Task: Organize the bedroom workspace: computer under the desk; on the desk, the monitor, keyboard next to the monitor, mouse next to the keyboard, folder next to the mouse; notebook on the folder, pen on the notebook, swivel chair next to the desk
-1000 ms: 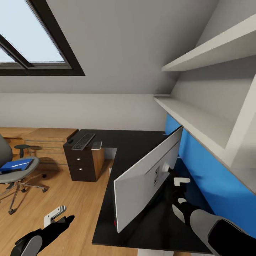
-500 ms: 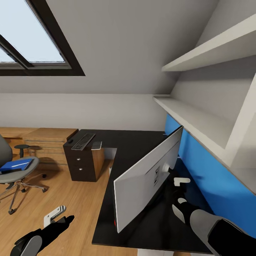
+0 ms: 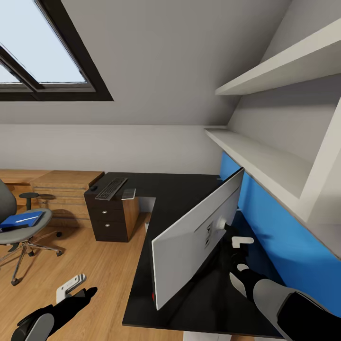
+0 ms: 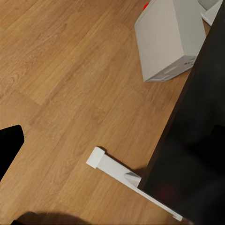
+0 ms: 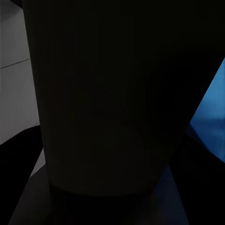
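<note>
- Right gripper (image 3: 235, 255), lower right, is behind the monitor (image 3: 192, 241) on the desk (image 3: 175, 189); finger state unclear.
- Left gripper (image 3: 71, 288), lower left, hangs with fingers apart.
- Folder (image 3: 21, 220) lies on the chair (image 3: 19, 232).

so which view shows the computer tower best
The left wrist view: the computer sits on the wood floor beside the desk edge, red mark visible. In the head view it is mostly hidden by the desk.

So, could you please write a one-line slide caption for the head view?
Right pincer behind the tilted monitor on the black desk; blue folder on the swivel chair.
</note>
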